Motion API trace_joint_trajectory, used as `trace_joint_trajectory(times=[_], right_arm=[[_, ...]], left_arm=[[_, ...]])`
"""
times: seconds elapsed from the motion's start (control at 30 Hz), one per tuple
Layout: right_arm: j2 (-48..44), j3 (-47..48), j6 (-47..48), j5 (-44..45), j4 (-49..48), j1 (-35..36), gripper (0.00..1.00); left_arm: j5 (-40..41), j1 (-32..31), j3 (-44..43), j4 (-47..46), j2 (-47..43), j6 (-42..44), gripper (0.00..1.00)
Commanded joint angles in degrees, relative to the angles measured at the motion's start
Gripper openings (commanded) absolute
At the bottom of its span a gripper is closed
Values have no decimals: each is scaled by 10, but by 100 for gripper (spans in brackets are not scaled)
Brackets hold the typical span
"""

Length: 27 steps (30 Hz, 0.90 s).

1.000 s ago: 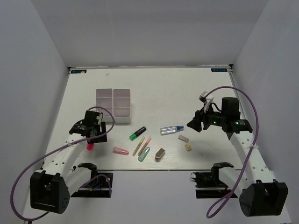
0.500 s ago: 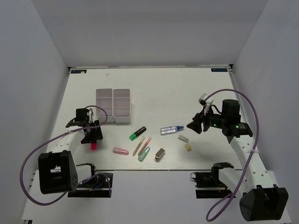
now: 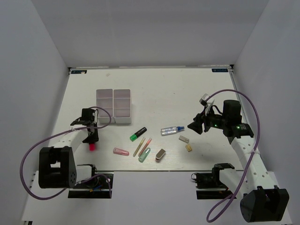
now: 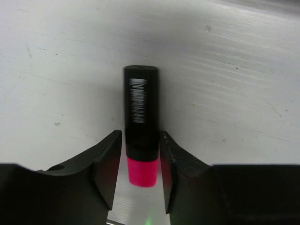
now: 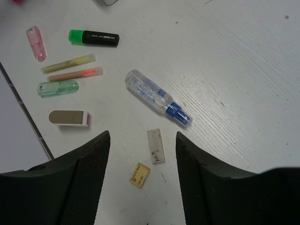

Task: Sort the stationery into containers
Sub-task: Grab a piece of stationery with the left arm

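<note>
Closes on a pink marker [image 4: 140, 110] with the fingers of the left tool [image 4: 140, 150], low at near left. Holds the right tool [image 5: 141, 136] raised at right, jaws spread, angled down leftward.

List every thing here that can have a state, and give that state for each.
left claw, closing on the pink highlighter.
pink highlighter, pink cap on, between the fingers of the left claw.
right claw, open, holding nothing.
green highlighter, capped, lying flat.
spray bottle, blue cap on, lying on its side.
organizer box, open-topped, no stationery seen inside.
</note>
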<state>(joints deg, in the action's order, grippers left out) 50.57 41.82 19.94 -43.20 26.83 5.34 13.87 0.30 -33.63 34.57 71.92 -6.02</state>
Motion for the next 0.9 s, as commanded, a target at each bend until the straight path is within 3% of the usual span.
trace_joint_trajectory(times=[0.0,0.1,0.13,0.3,0.57,0.73,0.87], right_arm=[[-13,-1,-3,-15,-20,-3,61],[-16,-3,-4,-19,-22,-2,61],[-13,-3,-4,-19,-21,-4,61],[-18,-5,-7,-24,-22,-3,61],[-14,-8,-7,-26,-26,-3,61],[-6,-9,-7,-23,-27,-3,61],[5,-10,-5,-23,-28,-2,61]], left_arm=[[55,0,4,20,28,2,45],[62,-21,-6,24,40,-6,18],[63,-24,-9,29,41,-12,1],[53,-26,-32,68,-21,-40,0],[-61,-26,-76,110,-165,-72,0],[-148,-26,-140,100,-167,-88,0],[-185,-26,-180,21,-142,-80,0]])
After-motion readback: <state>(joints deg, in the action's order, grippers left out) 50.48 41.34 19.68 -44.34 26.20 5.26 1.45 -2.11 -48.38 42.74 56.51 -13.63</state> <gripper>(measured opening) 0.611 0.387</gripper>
